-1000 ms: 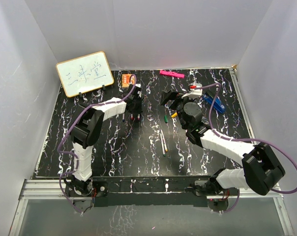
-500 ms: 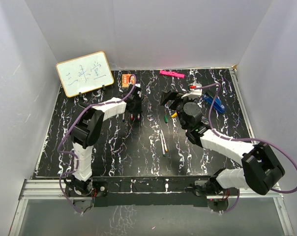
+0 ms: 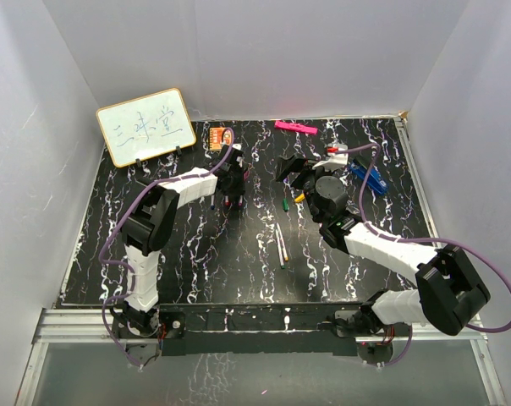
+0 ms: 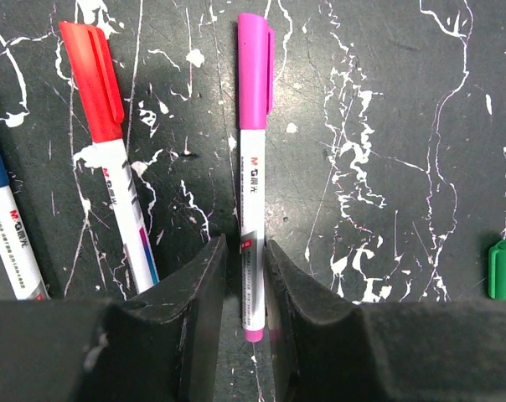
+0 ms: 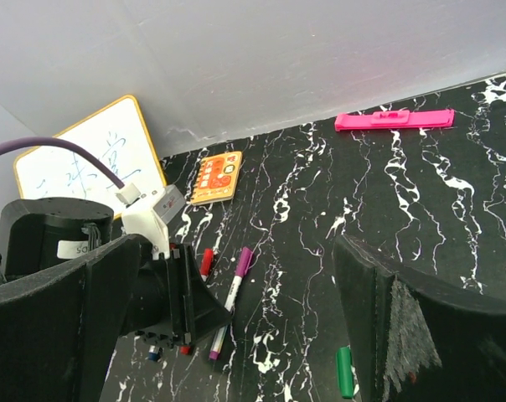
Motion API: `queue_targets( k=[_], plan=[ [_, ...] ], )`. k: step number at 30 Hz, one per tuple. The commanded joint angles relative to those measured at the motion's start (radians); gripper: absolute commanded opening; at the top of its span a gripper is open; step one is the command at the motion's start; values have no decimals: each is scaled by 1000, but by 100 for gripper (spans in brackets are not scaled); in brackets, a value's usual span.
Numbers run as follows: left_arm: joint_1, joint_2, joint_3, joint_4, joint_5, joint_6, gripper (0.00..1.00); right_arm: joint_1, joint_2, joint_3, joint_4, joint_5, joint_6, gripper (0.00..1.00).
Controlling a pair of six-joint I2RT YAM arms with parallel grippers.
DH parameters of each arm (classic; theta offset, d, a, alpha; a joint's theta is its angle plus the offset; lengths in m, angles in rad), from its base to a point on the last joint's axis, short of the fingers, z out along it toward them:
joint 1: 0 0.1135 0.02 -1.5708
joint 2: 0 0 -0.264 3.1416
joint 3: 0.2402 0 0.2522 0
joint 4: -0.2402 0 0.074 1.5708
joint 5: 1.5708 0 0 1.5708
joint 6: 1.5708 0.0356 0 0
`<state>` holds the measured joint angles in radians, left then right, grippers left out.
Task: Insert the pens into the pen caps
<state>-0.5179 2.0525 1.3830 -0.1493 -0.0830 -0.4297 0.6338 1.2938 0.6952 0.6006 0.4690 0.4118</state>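
Left tool (image 4: 245,251) narrowly straddles the purple-capped pen (image 4: 254,151) — seemingly loose; overhead hides this; right tool (image 5: 245,276) gapes wide.

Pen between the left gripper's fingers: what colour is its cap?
Magenta cap, white barrel; left wrist view shows it best.

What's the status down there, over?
Left pincer slightly open, straddling capped purple pen. Right pincer wide open, empty. Green cap loose nearby. Nothing in the way.

Pens (image 4: 251,193) glossy plastic; table (image 4: 387,126) smooth, seemingly marbled laminate.
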Motion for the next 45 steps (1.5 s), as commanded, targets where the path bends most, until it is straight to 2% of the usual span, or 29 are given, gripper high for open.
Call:
queue_targets(
  k=[1, 4, 8, 15, 23, 27, 33, 39, 45],
  plan=[
    [10, -38, -15, -23, -30, 3, 24, -2, -8, -7, 33, 18, 53, 98],
    [9, -63, -9, -6, -31, 17, 25, -4, -18, -28, 40, 69, 119, 98],
    [9, -108, 6, 4, -24, 34, 25, -6, -35, -58, 119, 81, 81, 98],
    [6, -188, -9, 8, -8, 45, 27, -6, -25, -31, 75, 113, 22, 97],
    [-5, -308, -121, 16, 57, 50, 27, -6, 13, 67, -217, 172, 9, 78],
    [-9, -399, -218, 53, 90, 44, 27, -4, 11, 65, -354, 105, -12, 70],
    [-10, -507, -310, 69, 115, 34, 27, 8, -76, 1, -505, 0, -23, 70],
    [-17, -543, -350, 72, 169, 25, 26, 10, -65, -18, -614, -140, -21, 43],
    [-17, -566, -401, 98, 194, -3, 26, 17, 28, -15, -630, -268, 7, 39]
  ],
)
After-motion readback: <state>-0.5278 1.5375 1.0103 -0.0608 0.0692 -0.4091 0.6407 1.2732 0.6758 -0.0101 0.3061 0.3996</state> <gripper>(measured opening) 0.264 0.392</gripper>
